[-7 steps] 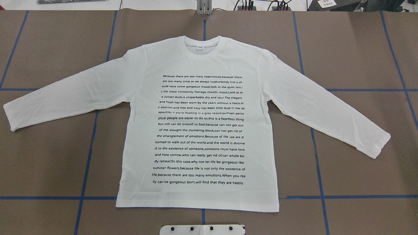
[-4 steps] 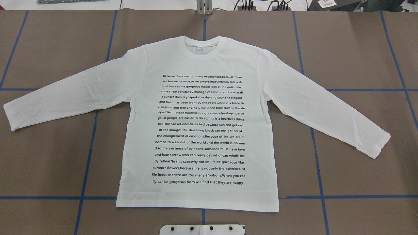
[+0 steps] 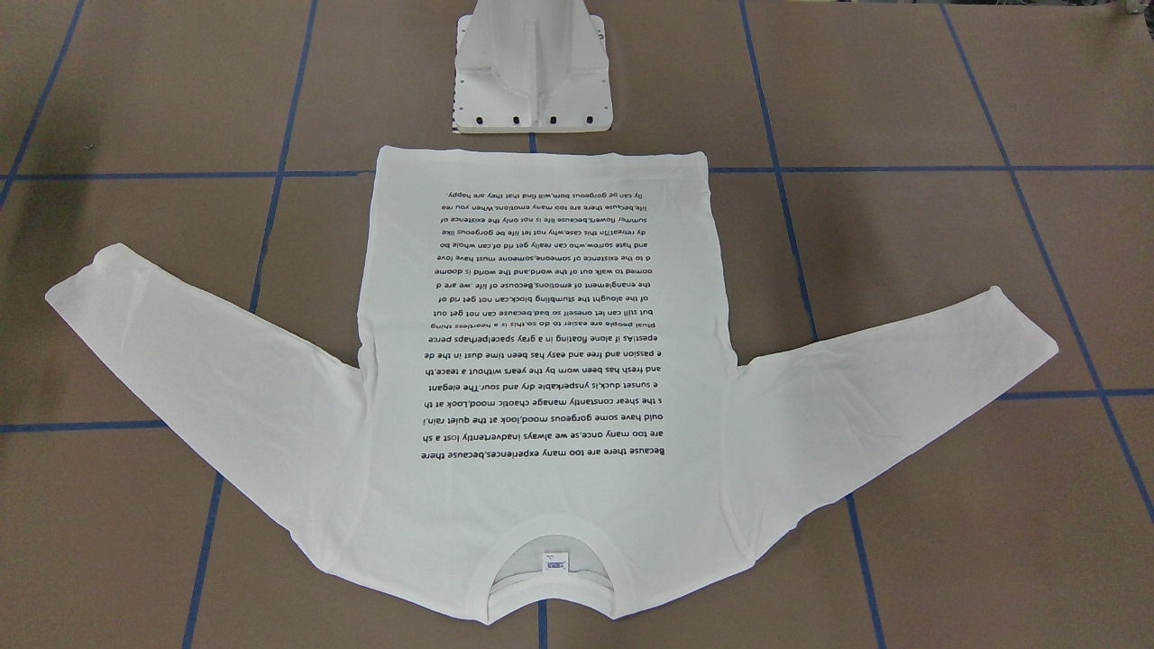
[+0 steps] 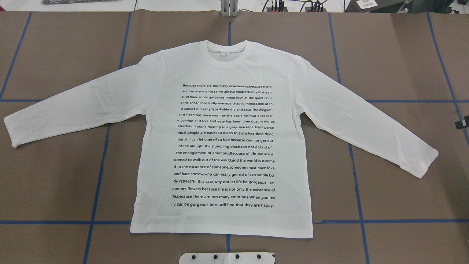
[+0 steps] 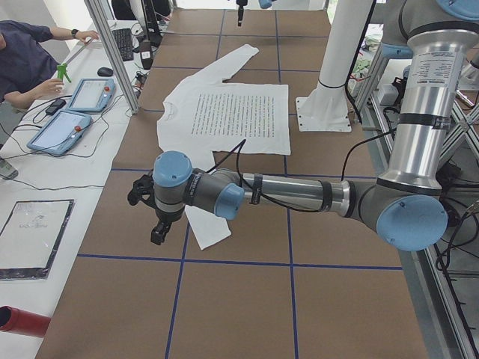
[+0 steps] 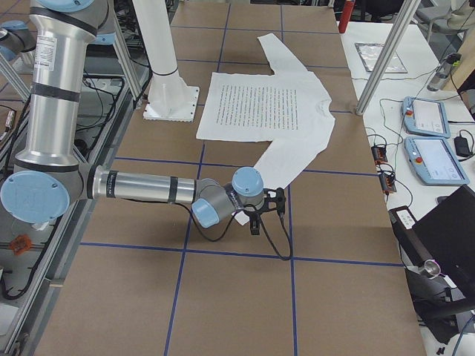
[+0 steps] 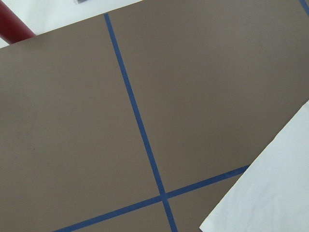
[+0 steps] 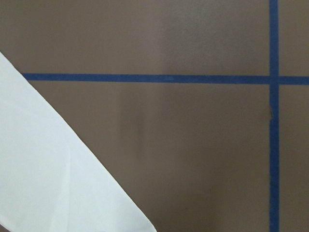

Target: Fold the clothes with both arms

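Note:
The clothes are one white long-sleeved T-shirt (image 4: pixel 223 146) with a block of black text, lying flat and face up, sleeves spread, collar away from the robot (image 3: pixel 541 361). My left gripper (image 5: pixel 159 228) hangs over the brown table just outside the left sleeve's cuff (image 7: pixel 270 193). It is open. My right gripper (image 6: pixel 256 221) hovers beside the right sleeve's cuff (image 8: pixel 48 169). Only a black sliver of the right gripper (image 4: pixel 463 122) shows at the overhead view's right edge, but it is open too.
The white pedestal base (image 3: pixel 532 81) stands just behind the shirt's hem. Blue tape lines (image 4: pixel 99 165) grid the brown table. Beyond the far edge are teach pendants (image 5: pixel 75 112), a person's hand (image 5: pixel 49 86) and a red cylinder (image 5: pixel 22 320).
A black part of the right gripper has come into the overhead view at its right edge. The shirt has not moved.

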### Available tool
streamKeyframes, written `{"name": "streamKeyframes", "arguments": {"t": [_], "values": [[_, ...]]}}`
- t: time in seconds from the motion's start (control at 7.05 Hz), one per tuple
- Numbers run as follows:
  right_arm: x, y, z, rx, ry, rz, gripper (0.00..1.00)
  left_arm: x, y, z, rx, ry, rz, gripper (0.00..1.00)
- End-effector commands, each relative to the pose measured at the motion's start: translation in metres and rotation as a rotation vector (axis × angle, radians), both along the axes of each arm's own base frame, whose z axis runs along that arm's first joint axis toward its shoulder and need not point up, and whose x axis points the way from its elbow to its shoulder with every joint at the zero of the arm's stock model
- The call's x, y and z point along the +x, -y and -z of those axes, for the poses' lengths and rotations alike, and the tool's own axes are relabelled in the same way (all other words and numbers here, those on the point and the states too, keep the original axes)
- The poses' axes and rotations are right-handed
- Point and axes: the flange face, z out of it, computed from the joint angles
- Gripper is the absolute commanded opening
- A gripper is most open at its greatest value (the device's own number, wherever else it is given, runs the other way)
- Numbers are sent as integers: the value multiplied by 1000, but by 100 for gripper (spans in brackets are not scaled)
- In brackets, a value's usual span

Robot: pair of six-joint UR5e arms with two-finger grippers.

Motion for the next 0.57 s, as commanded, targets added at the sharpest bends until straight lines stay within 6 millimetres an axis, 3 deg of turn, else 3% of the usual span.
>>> {"name": "streamKeyframes", "arguments": {"t": [0.0,0.14,0.43], "values": [[-41,-6,1,20,-61,52,100,1,-3,-1,0,-19,0,99],[-70,-9,5,-27,-65,54,100,1,-3,-1,0,-20,-1,99],[-98,-18,11,-40,-115,35,100,4,-4,1,-3,-67,-19,99]]}}
